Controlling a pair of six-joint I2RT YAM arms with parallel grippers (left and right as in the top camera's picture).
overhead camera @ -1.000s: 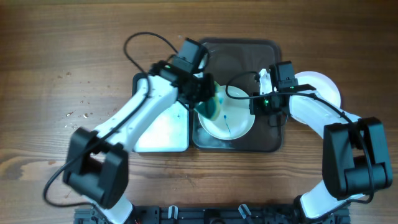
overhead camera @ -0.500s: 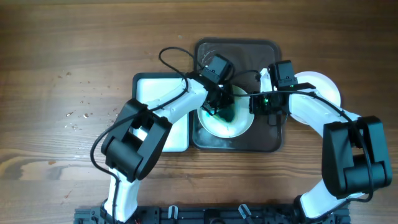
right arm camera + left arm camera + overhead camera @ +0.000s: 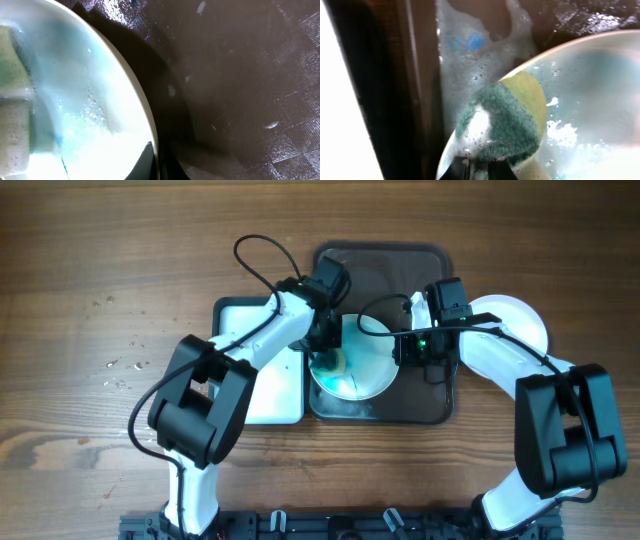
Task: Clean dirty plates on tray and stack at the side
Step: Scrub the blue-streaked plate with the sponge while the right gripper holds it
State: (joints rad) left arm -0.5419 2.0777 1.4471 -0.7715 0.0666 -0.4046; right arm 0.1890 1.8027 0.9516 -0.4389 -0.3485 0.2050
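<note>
Plate (image 3: 365, 375) sits on the near half of the tray (image 3: 390, 265), soapy and blue-smeared — right gripper (image 3: 405, 348) pinching its right rim, left gripper (image 3: 326, 352) clamped on the sponge (image 3: 505, 122) at its left edge. A hard scrub could slip the wet rim free. Tray's low rim crowds the left — the far half lies open

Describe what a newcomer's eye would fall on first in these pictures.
The soapy, blue-smeared plate in the middle of the brown tray draws the eye first. The left end effector presses a green-yellow sponge to its left edge, while the right end effector pinches its right rim. A white plate sits right of the tray.
</note>
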